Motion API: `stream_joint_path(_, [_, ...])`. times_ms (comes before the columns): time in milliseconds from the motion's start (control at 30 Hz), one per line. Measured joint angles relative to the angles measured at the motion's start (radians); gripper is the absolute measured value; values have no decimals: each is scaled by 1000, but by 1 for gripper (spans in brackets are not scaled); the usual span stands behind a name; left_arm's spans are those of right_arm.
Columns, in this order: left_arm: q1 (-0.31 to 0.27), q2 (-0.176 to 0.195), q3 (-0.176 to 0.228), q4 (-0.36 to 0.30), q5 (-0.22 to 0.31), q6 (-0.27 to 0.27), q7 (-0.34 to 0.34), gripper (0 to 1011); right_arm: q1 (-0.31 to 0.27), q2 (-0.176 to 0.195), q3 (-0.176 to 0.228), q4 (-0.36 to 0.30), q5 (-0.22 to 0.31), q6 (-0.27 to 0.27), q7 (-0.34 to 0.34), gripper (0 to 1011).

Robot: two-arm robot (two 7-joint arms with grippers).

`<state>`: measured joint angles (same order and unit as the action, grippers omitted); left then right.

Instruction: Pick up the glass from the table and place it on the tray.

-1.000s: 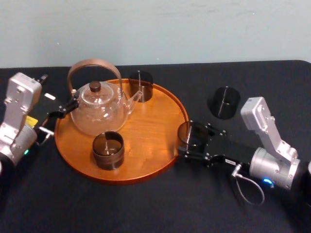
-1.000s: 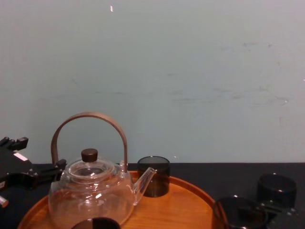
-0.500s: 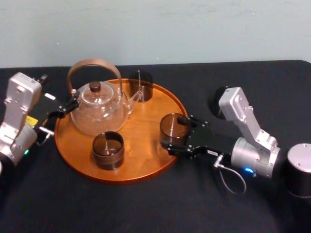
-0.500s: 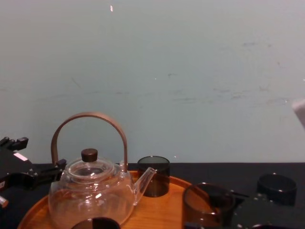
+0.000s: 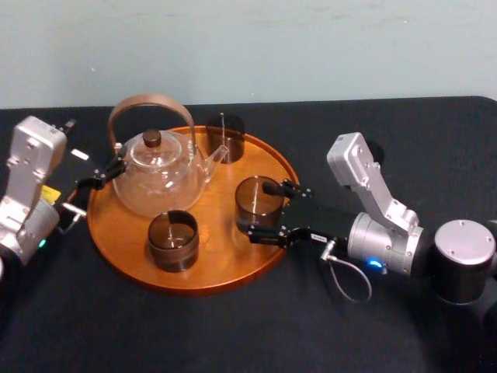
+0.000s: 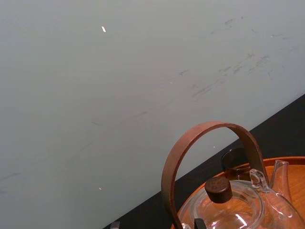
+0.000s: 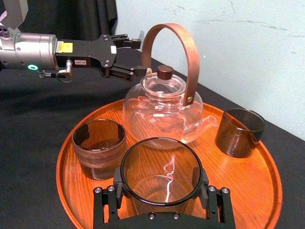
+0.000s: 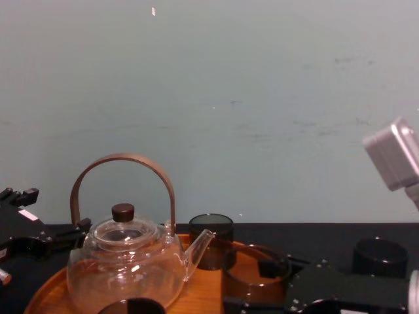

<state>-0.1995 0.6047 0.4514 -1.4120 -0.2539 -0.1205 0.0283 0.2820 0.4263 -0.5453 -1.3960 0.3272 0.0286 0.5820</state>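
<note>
Leftmost: left tool [image 5: 99, 177] [image 7: 125, 55], low over the black-clothed surface [image 5: 233, 334] at the left rim of the tray [image 5: 225, 233] [image 7: 238, 181] [image 8: 204, 296]. Its fingers stand apart, tips just beside the foot of the teapot's handle. The tray itself is round, orange-brown wood with a low raised rim.

Item: glass teapot [image 5: 155, 183] [image 7: 162, 107] [image 8: 124, 268] [image 6: 224, 210], upright on the tray's left half, with a brown arched handle, a dark knob on the lid and the spout turned toward the tray's right.

Item: front glass [image 5: 172, 239] [image 7: 99, 148], dark-tinted, upright on the tray near its front rim, just ahead of the teapot.

Item: back glass [image 5: 225, 138] [image 7: 239, 131] [image 8: 211, 237], dark-tinted, upright at the tray's back rim, close to the spout.

Item: glass [image 5: 258, 198] [image 7: 159, 167] [image 8: 252, 278], smoky and empty, upright inside the tray's right half and apart from the other two. Whether its base meets the wood cannot be told.

Item: right tool [image 5: 255, 211] [image 7: 159, 192], reaching in across the tray's right rim, black fingers clamped on either side of the glass. Its silver wrist trails over the surface to the tray's right.

Rightmost: spare dark glass [image 8: 380, 256], on the surface well to the right of the tray.
</note>
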Motion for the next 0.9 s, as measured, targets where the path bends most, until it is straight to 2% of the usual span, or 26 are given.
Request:
stream_joint_path(400, [0, 0, 0, 0, 0, 0, 0, 1010, 36, -39, -29, 70, 4, -16, 20, 905])
stream_joint_path(900, [0, 0, 0, 0, 0, 0, 0, 1010, 49, -57, -46, 112, 13, -23, 34, 905])
